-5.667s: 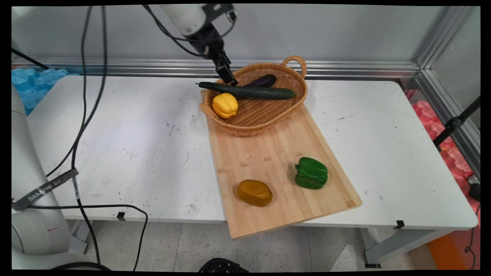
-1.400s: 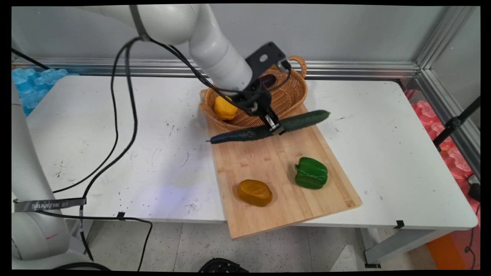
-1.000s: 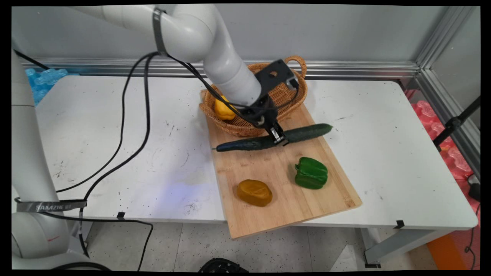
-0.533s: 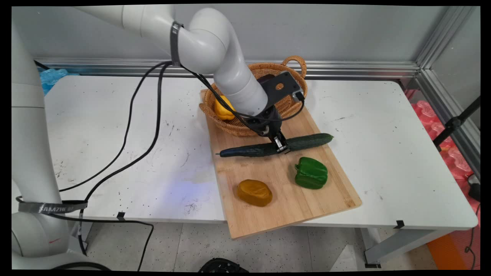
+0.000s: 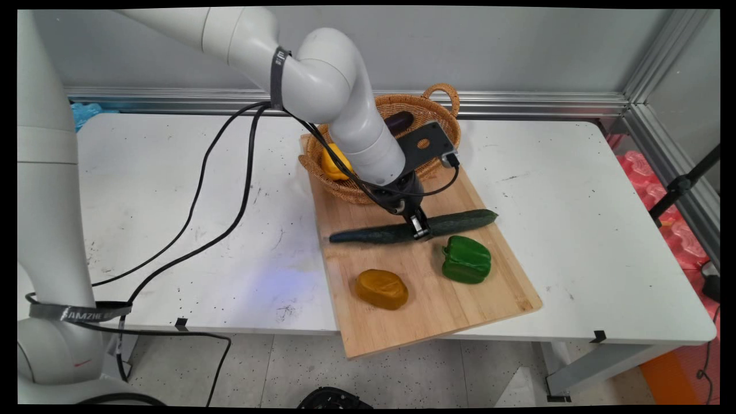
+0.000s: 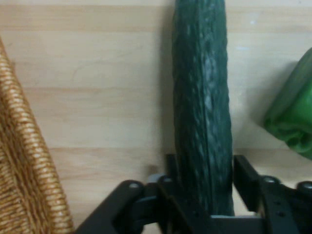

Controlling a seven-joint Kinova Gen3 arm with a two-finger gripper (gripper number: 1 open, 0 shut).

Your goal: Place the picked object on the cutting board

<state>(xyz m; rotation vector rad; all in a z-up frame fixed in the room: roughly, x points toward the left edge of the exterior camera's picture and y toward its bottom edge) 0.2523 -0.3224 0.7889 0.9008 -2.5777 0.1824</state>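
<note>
Lowered out of the basket, the cucumber now lies on the board (green pepper just beside), gripper clamped round its middle, unreleased.

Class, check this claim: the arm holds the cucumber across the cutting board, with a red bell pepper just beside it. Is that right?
One error: the bell pepper beside the cucumber is green, not red, as the main view shows. The rest stands: the gripper has its jaws closed on the cucumber over the cutting board.
</note>
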